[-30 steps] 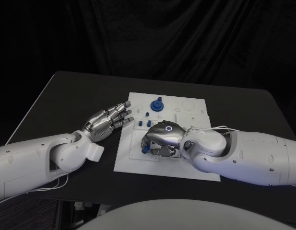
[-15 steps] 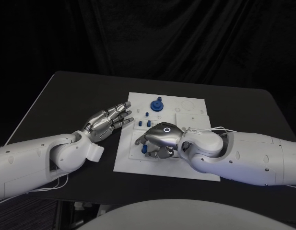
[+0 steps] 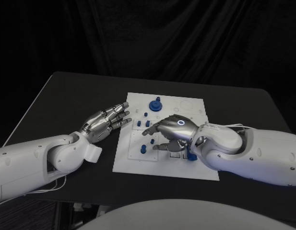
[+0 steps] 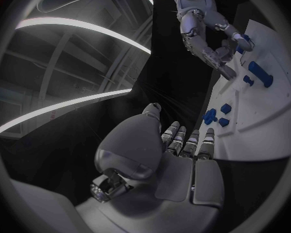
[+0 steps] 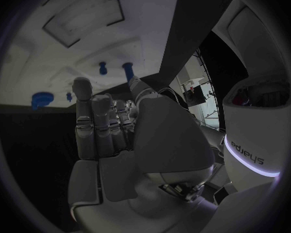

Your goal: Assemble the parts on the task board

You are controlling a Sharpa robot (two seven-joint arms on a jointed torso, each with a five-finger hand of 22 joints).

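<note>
Right hand [image 3: 173, 133] over task board [image 3: 189, 108], grasp unclear

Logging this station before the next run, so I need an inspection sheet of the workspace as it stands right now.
Surface: black table, the white task board lying at its middle.
Job's things: small blue parts on the board; a larger blue part stands near its far edge, smaller blue parts lie nearer the middle.
Clutter: nothing seen.
Hands: left hand beside the board's left edge, fingers extended, holding nothing. Right hand over the board's middle, fingers curled down; whether it holds a part cannot be told.
Cables: a thin white cable by the right arm.
Surroundings: dark curtain behind the table.
</note>
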